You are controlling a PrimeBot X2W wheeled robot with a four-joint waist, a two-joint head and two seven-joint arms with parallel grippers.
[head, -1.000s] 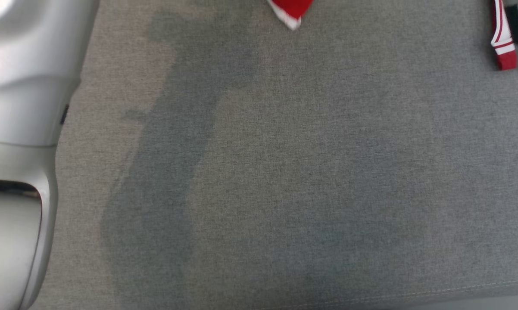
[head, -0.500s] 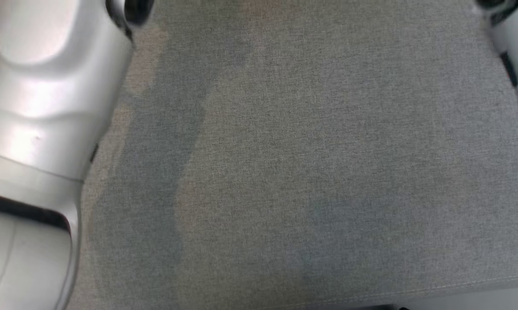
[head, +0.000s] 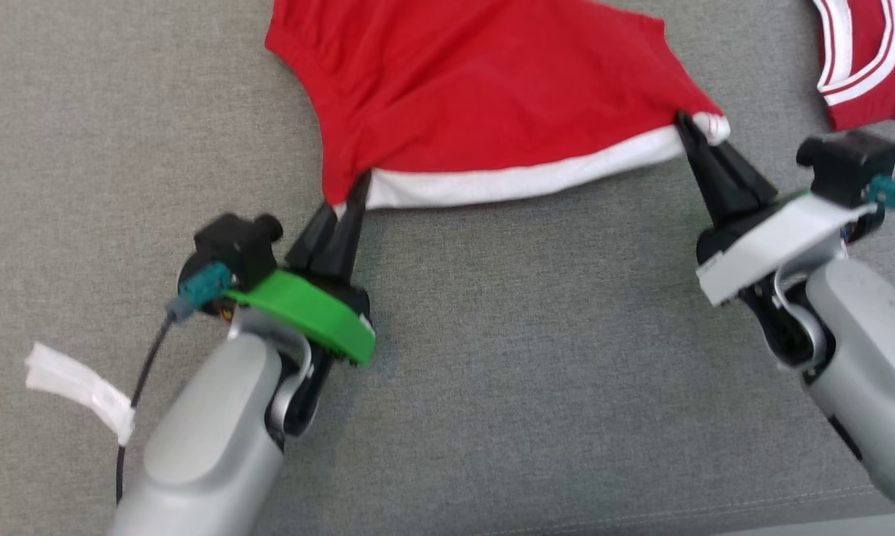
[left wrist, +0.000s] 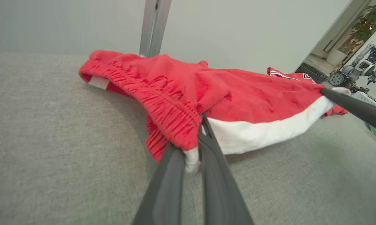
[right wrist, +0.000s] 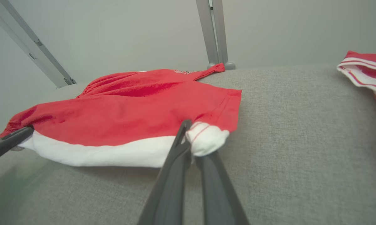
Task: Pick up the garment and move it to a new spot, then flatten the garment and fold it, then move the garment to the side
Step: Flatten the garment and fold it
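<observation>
- Red garment: lies on the grey cushion, far side of the head view; its white-banded near edge is stretched left to right, long axis crosswise to the robot.
- Left gripper: pinching the band's left corner, at the gathered waistband.
- Right gripper: pinching the band's right corner.
- Second red garment: far right, apart.

Left gripper: two dark fingers pressed together, garment hem pinched between the tips. Green wrist collar behind the fingers, then left forearm, grey.
Right gripper: fingers likewise closed, hem corner clamped between the tips. White wrist collar behind, then right forearm, grey.
</observation>
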